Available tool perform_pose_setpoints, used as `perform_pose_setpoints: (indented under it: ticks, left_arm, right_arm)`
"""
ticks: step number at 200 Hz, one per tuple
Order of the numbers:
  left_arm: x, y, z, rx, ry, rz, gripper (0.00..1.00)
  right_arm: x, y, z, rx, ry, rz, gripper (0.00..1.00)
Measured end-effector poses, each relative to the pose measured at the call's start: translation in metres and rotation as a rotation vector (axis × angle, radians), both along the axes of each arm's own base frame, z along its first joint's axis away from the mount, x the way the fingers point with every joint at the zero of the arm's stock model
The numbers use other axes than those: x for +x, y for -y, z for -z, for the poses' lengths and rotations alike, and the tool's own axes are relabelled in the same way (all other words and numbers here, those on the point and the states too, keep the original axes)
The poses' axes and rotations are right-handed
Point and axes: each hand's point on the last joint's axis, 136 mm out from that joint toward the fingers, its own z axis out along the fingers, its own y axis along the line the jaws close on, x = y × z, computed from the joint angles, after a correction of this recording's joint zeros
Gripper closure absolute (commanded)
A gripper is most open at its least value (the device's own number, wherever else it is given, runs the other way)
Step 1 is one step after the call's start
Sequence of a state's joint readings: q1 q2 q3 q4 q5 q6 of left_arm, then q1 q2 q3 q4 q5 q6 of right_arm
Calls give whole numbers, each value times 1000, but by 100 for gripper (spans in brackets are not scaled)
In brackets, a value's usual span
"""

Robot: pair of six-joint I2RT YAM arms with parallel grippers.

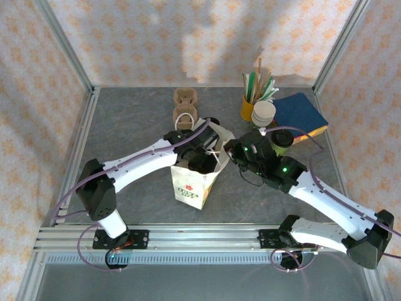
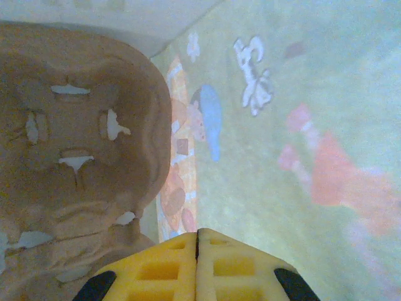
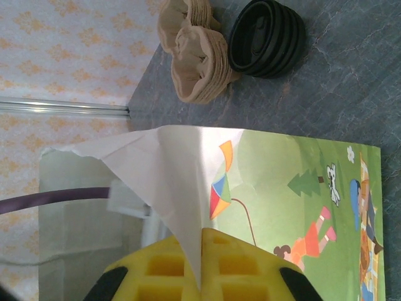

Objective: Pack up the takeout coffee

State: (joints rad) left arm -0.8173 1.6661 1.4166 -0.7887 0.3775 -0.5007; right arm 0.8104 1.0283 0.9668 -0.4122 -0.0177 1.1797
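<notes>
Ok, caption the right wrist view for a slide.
Right gripper pinching the white rim of the paper bag, stacked pulp carriers and black lids on the table beyond.

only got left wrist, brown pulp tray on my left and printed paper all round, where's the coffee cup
Observer: The top view has the takeout coffee standing outside the paper bag, to the bag's right and next to the stack of lidless cups.
Operator: ok is anything holding that bag for me
Observer: Yes. In the right wrist view, the right gripper is shut on the white rim at the bag's mouth.
</notes>
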Motion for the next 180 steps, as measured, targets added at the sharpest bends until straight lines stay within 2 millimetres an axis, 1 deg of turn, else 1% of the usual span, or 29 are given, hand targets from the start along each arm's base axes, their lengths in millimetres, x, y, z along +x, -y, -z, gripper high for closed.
perform_pose_setpoints:
  ticks: [30,57,89,126,140,159,172,180]
  left_arm:
    - [8,-1,-20,-10,44,-32,91]
    - [16,-4,-43,-37,93,-65,90]
    - [28,-14,-82,-94,170,-124,88]
    - [33,-26,-132,-179,264,-161,87]
    - [33,-33,-149,-209,294,-175,82]
    - [35,-46,-172,-247,340,-206,79]
    - [37,-60,-189,-266,381,-245,71]
    - [39,-72,-200,-274,415,-279,65]
  right_arm:
    - [0,0,0,-7,5,-2,100]
    - [0,1,0,-17,12,-8,100]
    - [1,3,1,-37,17,-6,100]
    - [1,5,3,-57,24,-8,100]
    - [1,5,2,-70,34,-16,100]
    - [2,4,0,-90,63,-40,100]
    - [1,3,-3,-95,96,-64,100]
    - [0,2,-7,-94,126,-83,100]
